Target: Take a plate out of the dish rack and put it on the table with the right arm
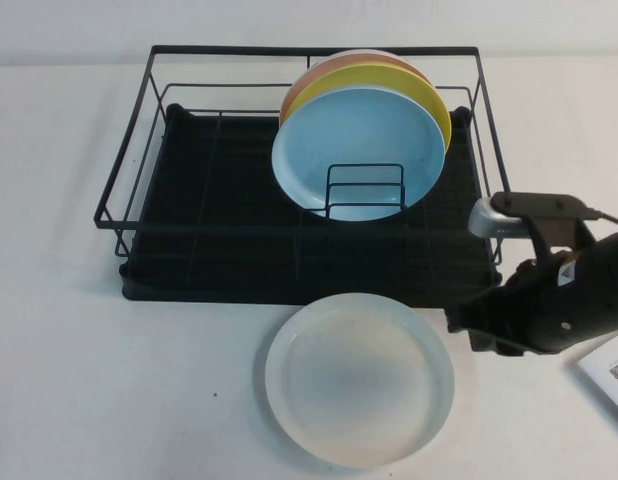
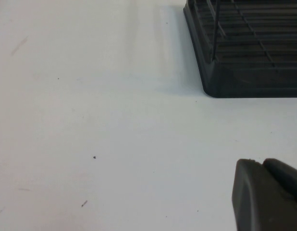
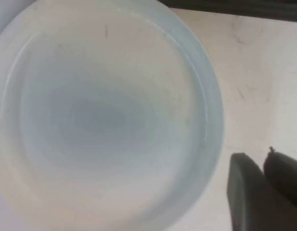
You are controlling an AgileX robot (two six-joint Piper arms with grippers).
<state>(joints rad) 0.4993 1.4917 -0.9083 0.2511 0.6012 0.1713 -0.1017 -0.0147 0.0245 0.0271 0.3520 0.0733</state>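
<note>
The white plate (image 1: 359, 392) lies flat on the table (image 1: 109, 380), just in front of the dish rack (image 1: 219, 230). It fills the right wrist view (image 3: 100, 115). My right gripper (image 1: 465, 328) is beside the plate's right rim, apart from it, low over the table. Its jaws are shut and empty in the right wrist view (image 3: 258, 161). My left gripper (image 2: 258, 163) shows only in the left wrist view, shut and empty, over bare table near a front corner of the rack (image 2: 244, 72).
A light-blue plate (image 1: 354, 150), a yellow plate (image 1: 424, 95) and an orange plate (image 1: 319, 75) stand upright in the rack's right half. A white card with a printed code (image 1: 611, 375) lies at the right edge.
</note>
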